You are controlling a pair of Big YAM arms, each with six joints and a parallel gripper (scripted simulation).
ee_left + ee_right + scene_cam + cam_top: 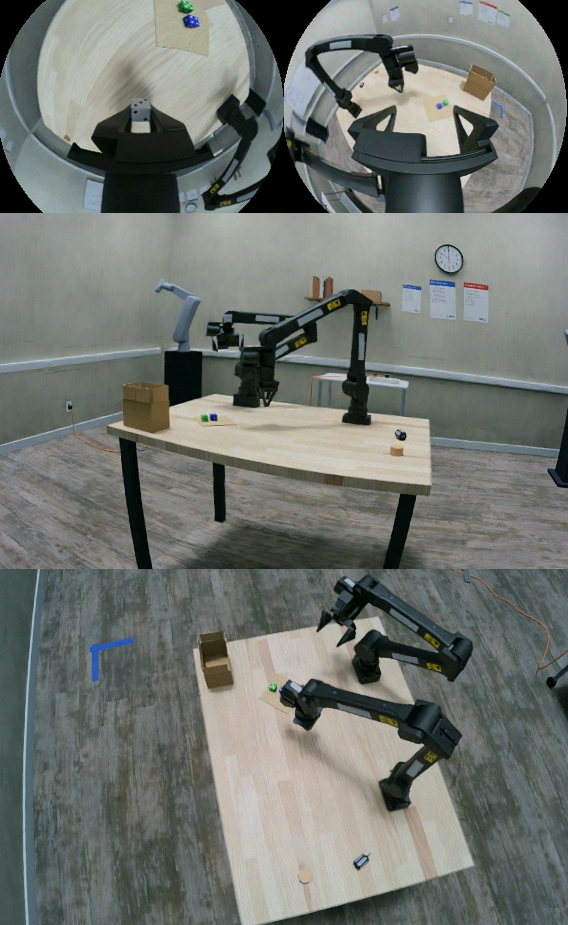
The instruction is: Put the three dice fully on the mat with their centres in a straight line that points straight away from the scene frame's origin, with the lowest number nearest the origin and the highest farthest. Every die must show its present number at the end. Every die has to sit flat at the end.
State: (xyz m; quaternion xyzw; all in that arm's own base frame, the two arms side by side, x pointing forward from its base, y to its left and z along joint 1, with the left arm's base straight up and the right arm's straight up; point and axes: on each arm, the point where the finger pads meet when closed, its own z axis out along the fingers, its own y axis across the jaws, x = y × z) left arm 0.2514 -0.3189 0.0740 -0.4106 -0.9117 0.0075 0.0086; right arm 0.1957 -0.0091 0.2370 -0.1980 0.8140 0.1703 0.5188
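Observation:
My left gripper (306,725) (267,404) (401,90) is shut on a grey-white die (140,104) with dark pips, held above the table to one side of the mat. A square tan mat (273,701) (222,423) (172,35) (433,115) carries a green die (273,687) (204,418) (186,7) (446,102) and, close beside it, a blue die (213,417) (192,21) (439,106). The blue one is mostly hidden by the left arm in the top view. Their top numbers are too small to tell. My right gripper (329,638) (229,348) (424,107) is open and empty, high up.
An open cardboard box (218,676) (146,408) (479,86) stands at the table's edge near the mat. A blue corner mark (95,649) lies beyond it. A round wooden disc (305,876) (396,451) and a small dark object (361,861) (400,434) lie at the table's other end.

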